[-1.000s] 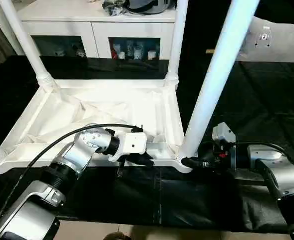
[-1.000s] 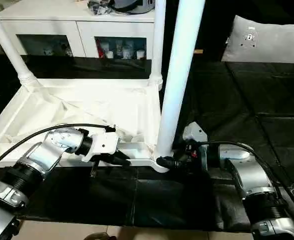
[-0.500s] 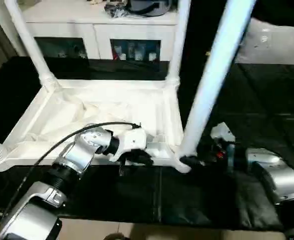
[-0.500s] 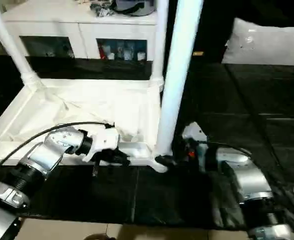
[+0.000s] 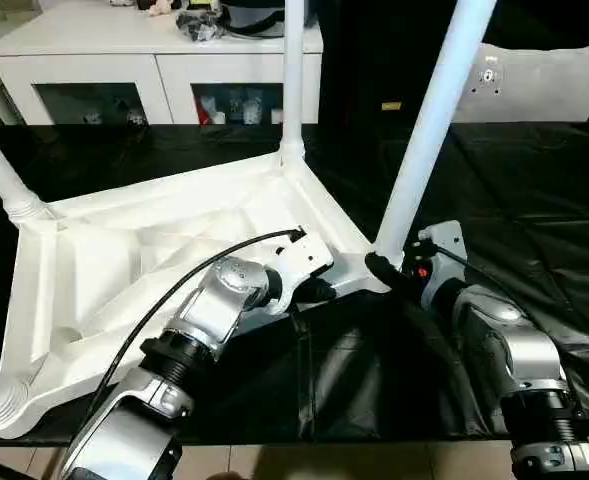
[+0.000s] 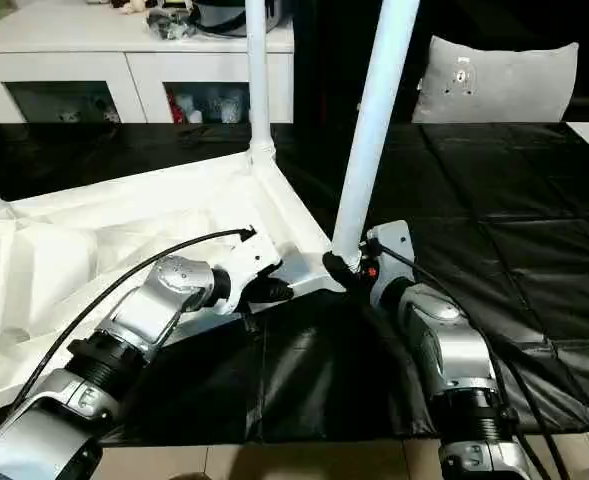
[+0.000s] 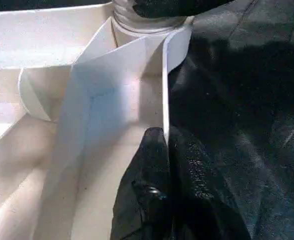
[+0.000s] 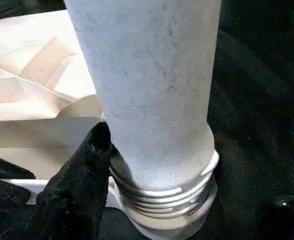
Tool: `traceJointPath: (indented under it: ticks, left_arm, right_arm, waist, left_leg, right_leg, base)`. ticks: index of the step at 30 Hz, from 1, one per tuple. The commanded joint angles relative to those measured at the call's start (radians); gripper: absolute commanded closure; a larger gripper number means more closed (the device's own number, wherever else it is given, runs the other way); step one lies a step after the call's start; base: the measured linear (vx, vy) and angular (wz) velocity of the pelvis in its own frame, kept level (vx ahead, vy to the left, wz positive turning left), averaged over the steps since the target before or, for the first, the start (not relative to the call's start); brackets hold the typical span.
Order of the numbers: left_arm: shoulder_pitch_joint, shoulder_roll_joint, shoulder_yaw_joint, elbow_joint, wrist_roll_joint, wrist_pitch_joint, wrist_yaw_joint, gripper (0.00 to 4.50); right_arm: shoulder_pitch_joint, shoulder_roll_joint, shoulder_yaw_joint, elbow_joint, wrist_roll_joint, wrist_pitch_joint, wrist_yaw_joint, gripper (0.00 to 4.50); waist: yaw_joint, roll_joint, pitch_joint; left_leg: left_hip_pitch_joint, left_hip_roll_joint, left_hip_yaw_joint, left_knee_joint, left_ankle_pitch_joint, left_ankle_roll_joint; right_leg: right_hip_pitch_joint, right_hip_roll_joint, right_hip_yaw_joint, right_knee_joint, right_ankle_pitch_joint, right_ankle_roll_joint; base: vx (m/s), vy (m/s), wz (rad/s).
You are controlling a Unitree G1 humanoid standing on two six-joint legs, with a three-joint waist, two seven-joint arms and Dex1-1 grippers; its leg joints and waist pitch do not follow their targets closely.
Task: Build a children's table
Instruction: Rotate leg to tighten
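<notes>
Left gripper [image 7: 164, 150] pinches the rim of the upturned white plastic square tabletop [image 5: 124, 250]; right gripper [image 5: 382, 268] clamps the adjacent long tapered white leg [image 5: 429, 120] at its corner socket

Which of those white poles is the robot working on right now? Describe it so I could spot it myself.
Find the white table top lying upside down on the black mat. At its corner nearest the robot's right arm stands one table leg. Unlike the other legs, it has the right tool at its threaded base, and the left tool pinches the rim beside it.
</notes>
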Motion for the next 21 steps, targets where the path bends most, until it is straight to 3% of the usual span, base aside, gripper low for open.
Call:
traceJointPath:
  ticks: [1,4,7,11,14,15,16,21]
  left_arm:
    - [0.024,0.003,-0.053,0.011,0.035,0.013,0.007,4.5]
    - [0.03,0.037,-0.051,0.025,0.042,-0.022,0.01,4.5]
    - [0.038,0.059,-0.05,0.031,0.042,-0.082,-0.005,4.5]
    - [0.046,0.087,-0.054,0.028,0.032,-0.14,-0.052,4.5]
    - [0.049,0.1,-0.062,0.025,0.022,-0.152,-0.083,4.5]
    - [0.057,0.123,-0.079,0.019,0.014,-0.205,-0.135,4.5]
    - [0.06,0.136,-0.088,0.017,0.013,-0.239,-0.158,4.5]
    - [0.056,0.201,-0.125,0.038,0.005,-0.35,-0.294,4.5]
  right_arm:
    - [0.024,0.022,0.053,0.008,0.007,0.002,0.043,1.45]
    - [0.049,0.006,0.021,-0.017,0.049,-0.024,0.096,1.08]
    - [0.083,-0.044,0.032,-0.063,0.066,-0.053,0.184,0.67]
    - [0.109,-0.128,0.034,-0.069,0.068,-0.106,0.298,0.29]
    - [0.105,-0.155,0.017,-0.057,0.076,-0.115,0.323,0.13]
    - [0.1,-0.19,0.007,-0.052,0.082,-0.131,0.368,0.06]
    - [0.096,-0.207,0.006,-0.049,0.081,-0.14,0.387,0.06]
    - [0.075,-0.289,0.034,-0.037,0.061,-0.225,0.504,0.06]
  waist:
    - [0.002,-0.004,-0.039]
    - [0.002,-0.005,-0.039]
    - [0.007,-0.006,-0.042]
    - [0.016,-0.011,-0.046]
    - [0.011,-0.012,-0.043]
    - [0.013,-0.005,-0.041]
    - [0.013,-0.007,-0.04]
    - [0.018,-0.005,-0.044]
  left_leg:
    - [0.009,0.077,-0.04,-0.083,-0.247,0.02]
    - [0.01,0.078,-0.038,-0.084,-0.258,0.023]
    - [0.008,0.079,-0.038,-0.081,-0.225,0.035]
    - [0.002,0.076,-0.034,-0.072,-0.166,0.074]
    - [0.003,0.076,-0.033,-0.072,-0.175,0.079]
    - [0.004,0.076,-0.034,-0.073,-0.189,0.075]
    - [0.005,0.077,-0.034,-0.073,-0.197,0.074]
    - [0.007,0.081,-0.031,-0.07,-0.165,0.081]
  right_leg:
    - [0.021,-0.104,0.053,-0.099,-0.251,-0.18]
    - [0.02,-0.103,0.053,-0.1,-0.247,-0.18]
    - [0.024,-0.102,0.053,-0.094,-0.18,-0.19]
    - [0.033,-0.102,0.05,-0.084,-0.062,-0.21]
    - [0.032,-0.102,0.047,-0.088,-0.111,-0.218]
    - [0.029,-0.104,0.048,-0.093,-0.152,-0.218]
    - [0.03,-0.103,0.048,-0.096,-0.171,-0.214]
    - [0.028,-0.099,0.047,-0.083,-0.104,-0.226]
  base:
    - [0.0,0.0,0.0]
    - [0.0,0.0,0.0]
    - [0.0,0.0,0.0]
    - [0.0,0.0,0.0]
    - [0.0,0.0,0.0]
    - [0.0,0.0,0.0]
    - [0.0,0.0,0.0]
    - [0.0,0.0,0.0]
